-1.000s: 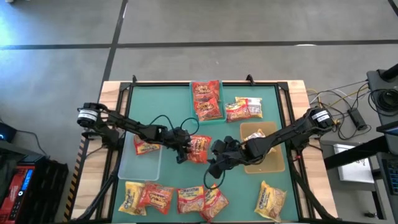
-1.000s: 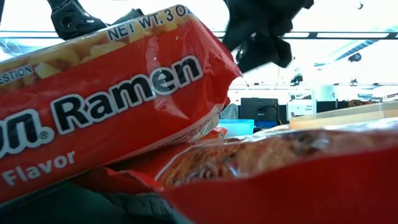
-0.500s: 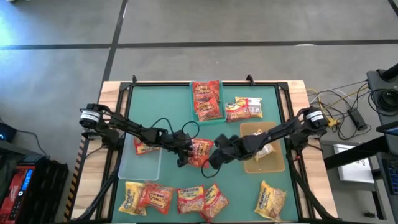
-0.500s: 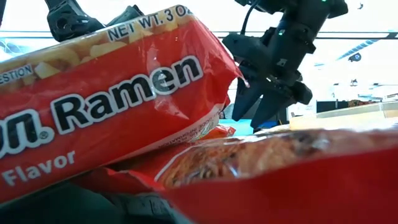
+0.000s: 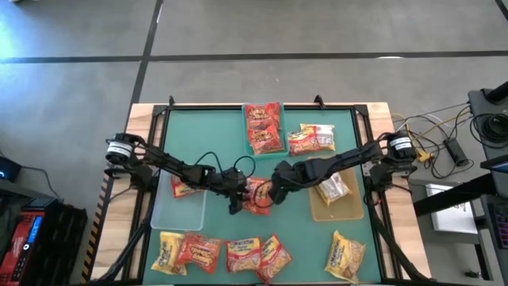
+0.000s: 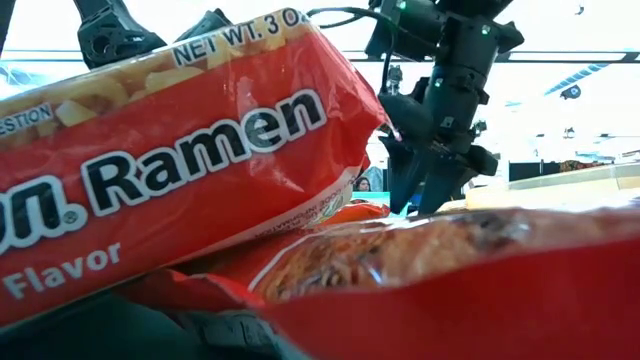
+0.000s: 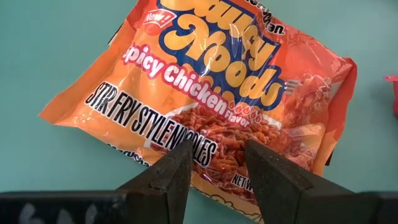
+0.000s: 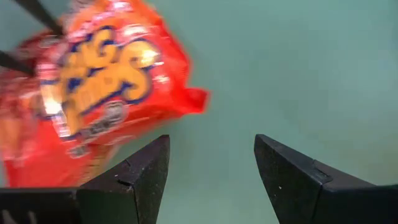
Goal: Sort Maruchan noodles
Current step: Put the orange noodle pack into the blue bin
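Your left gripper hangs over the orange Spicy Chicken packet at the mat's centre, its fingers narrowly parted and empty — the packet lies flat beneath them. Your right gripper stands just beside the same packet, opposite the left, jaws wide and empty.

The risk, as I judge it: both tools converge on one packet, so they could knock together, or the slick wrapper could slide away from a shallow pinch.

Farther out from the left gripper, a clear bin holds one packet, the tan bin another, and a row of packets lines the near edge.
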{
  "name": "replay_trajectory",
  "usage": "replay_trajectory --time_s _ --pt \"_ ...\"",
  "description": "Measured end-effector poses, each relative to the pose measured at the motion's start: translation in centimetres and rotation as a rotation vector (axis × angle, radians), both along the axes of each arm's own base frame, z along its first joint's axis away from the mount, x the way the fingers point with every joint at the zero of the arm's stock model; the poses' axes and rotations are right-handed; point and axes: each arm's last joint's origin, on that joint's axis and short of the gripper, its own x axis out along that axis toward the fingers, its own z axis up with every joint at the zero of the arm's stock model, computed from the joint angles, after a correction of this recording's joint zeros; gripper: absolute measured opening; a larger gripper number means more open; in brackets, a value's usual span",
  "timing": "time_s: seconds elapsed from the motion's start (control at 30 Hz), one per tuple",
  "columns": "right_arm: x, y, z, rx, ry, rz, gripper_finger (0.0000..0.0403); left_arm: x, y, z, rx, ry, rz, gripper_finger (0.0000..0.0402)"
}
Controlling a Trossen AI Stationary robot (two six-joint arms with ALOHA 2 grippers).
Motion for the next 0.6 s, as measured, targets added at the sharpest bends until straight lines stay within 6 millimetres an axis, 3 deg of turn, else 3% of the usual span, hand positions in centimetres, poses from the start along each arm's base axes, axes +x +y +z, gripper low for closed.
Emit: replay_trajectory --time_s 0.17,0.43,0.6 --pt "-0.8 -1.3 1.0 -0.008 0.035 0.017 0.0224 0.1 0.0 0.1 -0.002 -0.020 0.001 0.0137" --pt "-2.4 -3.1 4.2 -0.012 -0.038 -0.005 0.0214 0.4 0.0 0.3 -0.001 -0.054 0.007 0.0137" --pt "-2.2 -2.7 3.7 0.084 -0.152 -0.038 0.0213 0.5 0.0 0.4 0.000 -0.079 0.011 0.0137"
